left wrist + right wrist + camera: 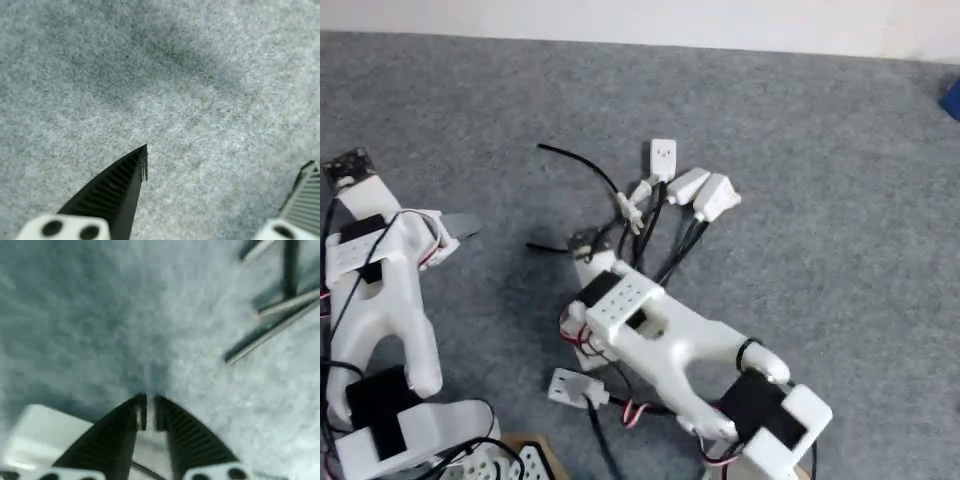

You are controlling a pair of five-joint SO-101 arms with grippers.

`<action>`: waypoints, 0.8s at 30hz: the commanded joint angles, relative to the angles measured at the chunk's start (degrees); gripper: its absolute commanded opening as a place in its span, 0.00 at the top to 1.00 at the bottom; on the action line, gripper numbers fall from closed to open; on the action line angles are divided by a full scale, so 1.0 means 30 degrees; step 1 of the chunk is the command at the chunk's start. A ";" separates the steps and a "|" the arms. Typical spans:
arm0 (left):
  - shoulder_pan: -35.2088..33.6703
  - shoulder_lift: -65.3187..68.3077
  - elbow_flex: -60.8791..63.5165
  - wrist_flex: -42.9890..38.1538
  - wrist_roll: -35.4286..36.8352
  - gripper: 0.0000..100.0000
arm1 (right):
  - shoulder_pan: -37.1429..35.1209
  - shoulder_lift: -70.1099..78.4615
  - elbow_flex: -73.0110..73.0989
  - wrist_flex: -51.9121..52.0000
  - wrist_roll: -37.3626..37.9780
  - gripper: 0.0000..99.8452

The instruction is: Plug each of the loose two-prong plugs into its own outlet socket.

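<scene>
Carrying surface: the grey bench bears every piece of the task.
Right arm: it lies stretched from the near edge to the bench's middle. Its jaws are drawn almost together with a slim gap between them, and they pinch nothing.
Left arm: it stands by the left edge, its jaws gaping wide over bare bench and holding nothing.
Connector cluster: white plugs and sockets are fanned out towards the far edge, just beyond the right jaws. Their black cables run back under that arm.
Lone white block: it lies near the near edge, well apart from the cluster, with its own cable.
Progress: we judge the work barely begun. We cannot make out whether any plug is seated in the lone white block, but the other pieces lie separate, so each other pairing seems yet to be made.
</scene>
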 commanded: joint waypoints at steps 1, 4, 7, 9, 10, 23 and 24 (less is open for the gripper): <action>0.0220 -0.0103 -0.0630 -0.0234 0.0029 0.56 | 0.0425 -0.3560 -0.0132 0.1421 0.0059 0.77; 0.0366 -0.0073 -0.0601 -0.0205 -0.0498 0.56 | 0.1070 -0.6462 -0.0249 0.2125 0.0352 0.71; 0.0894 -0.0073 -0.0454 -0.0205 -0.1348 0.56 | 0.2799 -0.9128 -0.1304 0.3326 0.4718 0.71; 0.1978 -0.0073 -0.0337 -0.0147 -0.2872 0.56 | 0.4938 -1.0799 -0.2095 0.4293 0.9817 0.71; 0.2593 -0.0073 -0.0337 0.0088 -0.3751 0.56 | 0.5934 -1.1355 -0.2535 0.4527 1.1077 0.71; 0.9421 -0.3883 -0.7370 1.5297 -1.8403 0.59 | 1.4872 -1.2967 0.8894 -0.4117 1.2308 0.71; 0.9421 -0.5172 -0.6784 1.5824 -2.0044 0.61 | 1.5048 -1.2938 0.9685 -0.4938 1.2308 0.71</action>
